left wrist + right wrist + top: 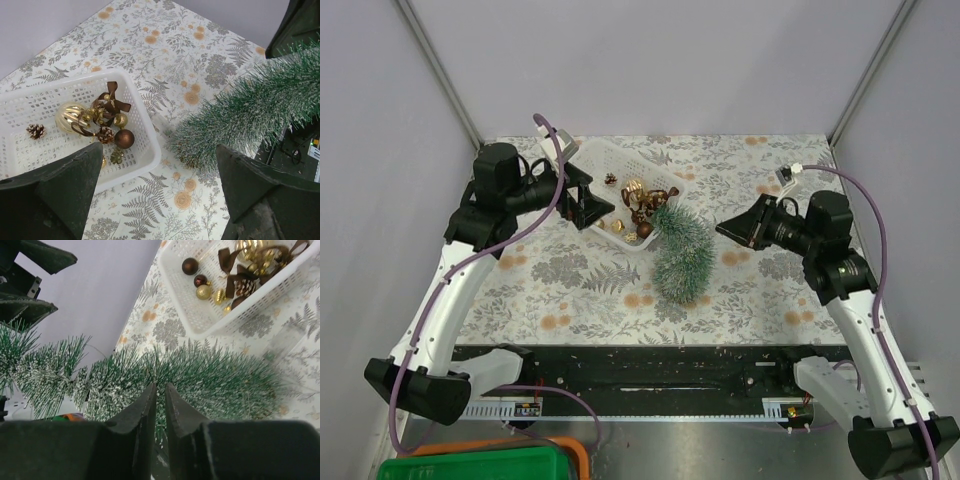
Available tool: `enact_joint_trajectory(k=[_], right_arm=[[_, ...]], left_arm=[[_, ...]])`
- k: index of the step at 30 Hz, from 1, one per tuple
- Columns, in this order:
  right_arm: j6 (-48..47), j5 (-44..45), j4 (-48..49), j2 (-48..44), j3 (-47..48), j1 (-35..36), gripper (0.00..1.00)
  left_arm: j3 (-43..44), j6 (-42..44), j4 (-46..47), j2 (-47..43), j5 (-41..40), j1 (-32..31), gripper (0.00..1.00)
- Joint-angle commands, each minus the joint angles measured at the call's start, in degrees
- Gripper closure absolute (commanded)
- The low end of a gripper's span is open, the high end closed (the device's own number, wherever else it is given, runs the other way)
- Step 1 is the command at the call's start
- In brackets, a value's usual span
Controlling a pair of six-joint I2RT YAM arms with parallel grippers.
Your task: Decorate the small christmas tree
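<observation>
One small christmas tree standing upright.
Stands on the leaf-print tablecloth, just beside the white basket of brown and gold ornaments. Over the basket, left gripper with fingers spread wide, holding nothing; near the bristles, right gripper with fingers almost pressed together, nothing between them.
</observation>
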Motion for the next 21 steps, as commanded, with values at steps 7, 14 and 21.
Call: enact_joint_trajectory(k=[7, 14, 21], right_arm=[[15.7, 24.5, -2.9, -4.5, -2.6, 16.4, 0.88], [26.8, 41.8, -8.1, -8.1, -3.8, 19.1, 0.87], [35.7, 52.9, -13.3, -9.8, -4.6, 19.9, 0.71]], left_arm=[[2.1, -4.5, 4.5, 0.4, 2.1, -2.2, 0.01], [1.8, -7.2, 4.9, 0.7, 3.7, -3.3, 0.01], [2.6, -8.9, 5.6, 4.0, -1.7, -6.0, 0.01]])
